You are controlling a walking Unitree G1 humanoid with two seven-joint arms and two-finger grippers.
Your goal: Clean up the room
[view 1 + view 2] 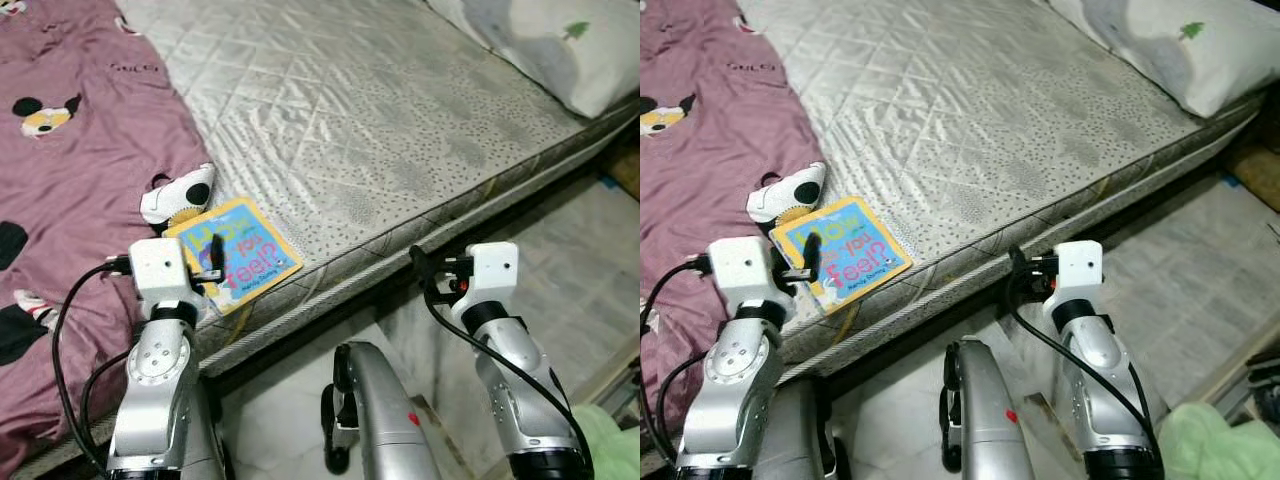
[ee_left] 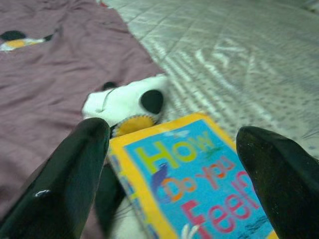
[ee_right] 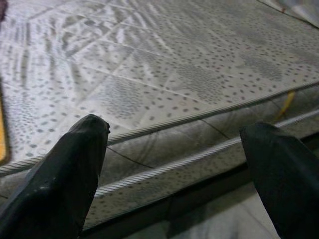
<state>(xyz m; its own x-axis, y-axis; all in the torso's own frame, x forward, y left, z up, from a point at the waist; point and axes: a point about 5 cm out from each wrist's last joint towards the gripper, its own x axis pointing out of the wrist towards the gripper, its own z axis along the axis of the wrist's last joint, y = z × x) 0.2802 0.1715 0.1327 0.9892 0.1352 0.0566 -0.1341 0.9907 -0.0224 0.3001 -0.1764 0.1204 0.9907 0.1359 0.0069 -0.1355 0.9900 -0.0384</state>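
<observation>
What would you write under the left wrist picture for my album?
Open left gripper reaching over a colourful book lying on the mattress, beside a purple blanket.

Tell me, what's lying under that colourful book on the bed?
The book lies flat on the grey quilted mattress, its far corner against a white-and-black cartoon print on the purple blanket. Whatever is beneath its cover is hidden.

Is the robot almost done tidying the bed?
Not yet. Nothing looks put away. The book lies flat at the mattress edge, beside the purple blanket. The left gripper is open around it, not gripping. The right gripper is open by the mattress side, holding nothing.
</observation>
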